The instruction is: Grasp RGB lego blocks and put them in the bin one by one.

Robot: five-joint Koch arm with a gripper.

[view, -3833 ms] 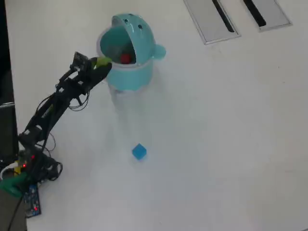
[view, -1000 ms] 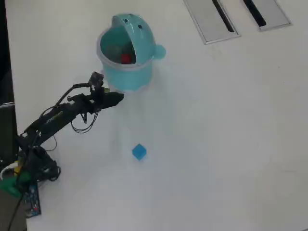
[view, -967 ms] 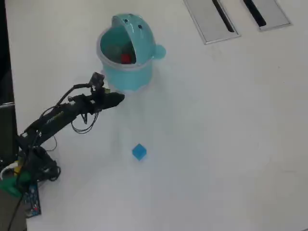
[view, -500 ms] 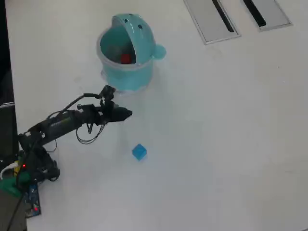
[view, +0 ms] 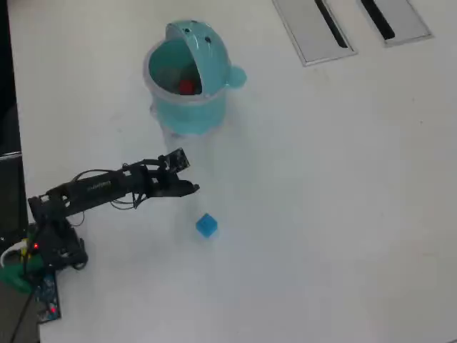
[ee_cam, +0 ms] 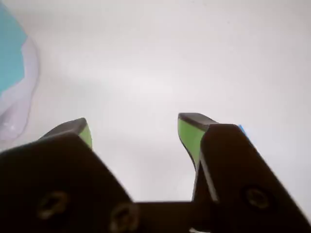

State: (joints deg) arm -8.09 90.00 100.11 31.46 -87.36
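Swung away from the bin and down toward the blue block on the desk. End effector partly open, empty. Red block in the bin, probably alongside the green; blue next.

A white table carries the bin and a blue block.

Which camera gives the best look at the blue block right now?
The overhead view: the blue block lies whole and unobstructed on the white table, apart from the gripper. The wrist view shows only a blue sliver behind one of the fingers.
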